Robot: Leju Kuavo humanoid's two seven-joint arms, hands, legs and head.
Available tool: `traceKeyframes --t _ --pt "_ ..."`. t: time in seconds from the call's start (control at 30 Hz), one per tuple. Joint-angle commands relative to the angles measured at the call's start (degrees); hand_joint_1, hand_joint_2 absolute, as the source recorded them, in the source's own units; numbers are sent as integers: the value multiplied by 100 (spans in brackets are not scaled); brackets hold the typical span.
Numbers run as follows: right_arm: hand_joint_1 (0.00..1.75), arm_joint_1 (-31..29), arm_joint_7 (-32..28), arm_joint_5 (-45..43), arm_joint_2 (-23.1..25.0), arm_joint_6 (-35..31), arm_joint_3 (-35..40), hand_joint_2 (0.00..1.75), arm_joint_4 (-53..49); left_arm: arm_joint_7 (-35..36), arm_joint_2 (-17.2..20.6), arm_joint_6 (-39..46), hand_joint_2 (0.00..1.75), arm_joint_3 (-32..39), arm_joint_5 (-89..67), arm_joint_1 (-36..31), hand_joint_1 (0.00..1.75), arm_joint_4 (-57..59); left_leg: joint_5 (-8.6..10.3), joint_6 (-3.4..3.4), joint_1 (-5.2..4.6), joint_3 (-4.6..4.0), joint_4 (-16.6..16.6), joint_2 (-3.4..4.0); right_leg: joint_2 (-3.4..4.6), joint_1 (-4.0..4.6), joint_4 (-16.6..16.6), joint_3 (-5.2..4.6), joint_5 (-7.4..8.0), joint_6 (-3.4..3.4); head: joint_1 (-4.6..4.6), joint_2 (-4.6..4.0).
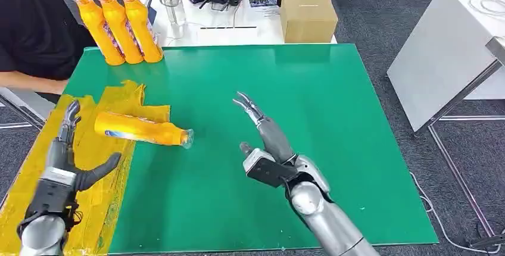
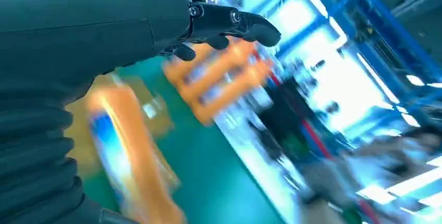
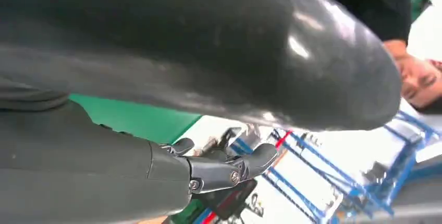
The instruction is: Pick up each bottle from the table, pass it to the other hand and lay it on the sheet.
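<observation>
Ahead of the right hand's (image 1: 262, 134) fingers (image 1: 249, 106) the green tabletop (image 1: 333, 125) lies bare as far as the cardboard box (image 1: 308, 16) at its far edge, and it is bare to their outer side too. Between those fingers and the left hand (image 1: 68, 155) lies one orange bottle (image 1: 143, 128) on its side, half on the yellow sheet (image 1: 122, 104), its cap end on the green. Beyond the left fingertips (image 1: 72, 108), three standing bottles (image 1: 122, 27) crowd the far corner, with a person's arm (image 1: 27, 80) just to their outer side.
</observation>
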Motion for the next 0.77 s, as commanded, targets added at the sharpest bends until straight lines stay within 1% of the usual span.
traceKeyframes --t 0.03,0.1,0.23,0.3,0.4,0.5,0.7,0.73,0.77 --pt "0 235 4 389 405 -410 -168 0 -331 177 -696 -559 0 -501 270 -218 0 -244 -6 5 1 11 2 -13 -12 1 -3 16 -8 1 -2 0" --pt "0 258 37 492 441 -455 -95 0 -356 178 -759 -565 0 -707 299 -257 0 -203 -5 5 1 9 2 -18 -18 2 -4 17 -8 2 -2 0" --pt "0 262 35 447 446 -428 -96 0 -346 184 -739 -564 0 -719 349 -276 0 -175 -1 3 -1 4 0 -9 -10 -1 -2 8 -4 1 0 0" --pt "0 302 19 425 424 -443 -75 0 -376 248 -731 -728 0 -819 741 -356 0 -84 -2 2 1 5 0 -8 -8 2 -4 10 -4 0 0 0" --pt "0 414 -43 376 494 -600 -137 0 -502 305 -884 -1062 0 -930 1395 -345 0 -10 -3 2 1 10 -1 -19 -20 2 -5 18 -8 -1 0 0" --pt "0 441 23 674 619 -819 19 0 -456 257 -1077 -1184 0 -1032 1779 -214 0 -17 -4 3 -2 12 -4 -8 -9 -2 -6 16 -7 0 -2 0" --pt "0 437 28 689 617 -841 47 0 -447 253 -1053 -1191 0 -1033 1804 -185 0 -52 -4 3 -2 8 -4 -1 -2 -2 -6 10 -3 0 -2 0" --pt "0 487 -23 621 655 -961 -30 0 -512 223 -1085 -1161 0 -978 1886 -177 0 -82 -2 2 -1 2 -3 1 0 -1 -5 6 -1 0 0 0" --pt "0 612 -236 402 728 -1140 -118 0 -703 186 -1193 -1172 0 -914 2088 -133 0 -154 -4 2 -1 10 -5 0 0 0 -8 13 -3 0 -2 0"
